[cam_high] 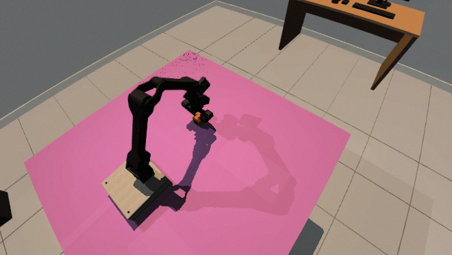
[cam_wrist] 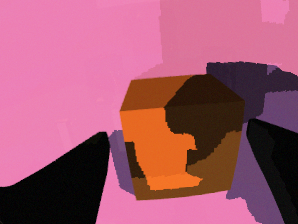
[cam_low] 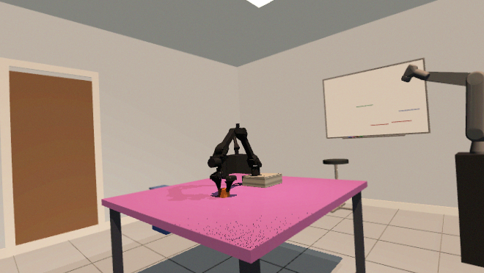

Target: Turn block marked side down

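The orange block (cam_high: 197,118) (cam_low: 224,193) (cam_wrist: 160,125) rests on the pink table (cam_high: 85,137) (cam_low: 293,194) (cam_wrist: 50,75). The faces that show are plain orange with dark shadow over parts of them; I cannot make out a mark on any. My gripper (cam_high: 200,117) (cam_low: 224,191) (cam_wrist: 181,134) points down with its fingers low on either side of the block. It is open. In the wrist view a gap shows between the left finger and the block, and a narrower one at the right finger. The underside of the block is hidden.
The arm's wooden base block (cam_high: 120,185) (cam_low: 269,180) stands on the table, behind the gripper in the exterior view. The arm's shadows fall across the table around the block. A desk (cam_high: 404,20) stands apart on the floor beyond the table.
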You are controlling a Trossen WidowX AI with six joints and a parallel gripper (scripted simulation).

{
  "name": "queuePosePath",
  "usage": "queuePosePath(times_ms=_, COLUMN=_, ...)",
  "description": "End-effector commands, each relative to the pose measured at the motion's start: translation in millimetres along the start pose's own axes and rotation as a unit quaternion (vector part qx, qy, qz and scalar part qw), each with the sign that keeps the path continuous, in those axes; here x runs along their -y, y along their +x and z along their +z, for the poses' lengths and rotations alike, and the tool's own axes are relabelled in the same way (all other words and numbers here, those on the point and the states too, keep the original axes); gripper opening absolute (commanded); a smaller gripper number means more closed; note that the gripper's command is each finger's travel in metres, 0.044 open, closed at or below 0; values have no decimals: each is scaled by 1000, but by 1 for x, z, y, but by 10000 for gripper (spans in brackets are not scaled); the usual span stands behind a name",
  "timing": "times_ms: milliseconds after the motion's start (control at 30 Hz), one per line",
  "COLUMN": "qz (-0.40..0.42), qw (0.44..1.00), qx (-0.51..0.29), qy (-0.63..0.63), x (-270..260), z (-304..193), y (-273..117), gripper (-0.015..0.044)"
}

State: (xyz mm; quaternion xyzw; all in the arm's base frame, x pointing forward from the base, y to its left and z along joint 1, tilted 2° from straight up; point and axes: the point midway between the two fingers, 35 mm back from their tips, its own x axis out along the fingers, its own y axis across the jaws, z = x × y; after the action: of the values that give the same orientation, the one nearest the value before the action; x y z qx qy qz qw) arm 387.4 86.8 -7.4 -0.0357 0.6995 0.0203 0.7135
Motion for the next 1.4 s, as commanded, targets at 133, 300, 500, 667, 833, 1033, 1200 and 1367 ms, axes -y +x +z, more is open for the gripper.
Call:
queuePosePath(times_ms=133, qz=1, qw=1000, qx=-6, qy=-3, x=0, z=-3, y=4, gripper=217)
queuePosePath(times_ms=300, qz=1, qw=1000, qx=-6, qy=-3, x=0, z=-3, y=4, gripper=183)
queuePosePath(times_ms=500, qz=1, qw=1000, qx=-6, qy=-3, x=0, z=-3, y=4, gripper=143)
queuePosePath(times_ms=667, qz=1, qw=1000, qx=-6, qy=-3, x=0, z=-3, y=4, gripper=110)
queuePosePath(times_ms=833, qz=1, qw=1000, qx=-6, qy=-3, x=0, z=-2, y=-15, gripper=0)
queuePosePath(times_ms=1033, qz=1, qw=1000, qx=-6, qy=-3, x=0, z=-2, y=-26, gripper=0)
queuePosePath(times_ms=1200, qz=1, qw=1000, qx=5, qy=-4, x=0, z=-2, y=-25, gripper=0)
queuePosePath(times_ms=1367, qz=1, qw=999, qx=42, qy=-5, x=-1, z=0, y=-21, gripper=0)
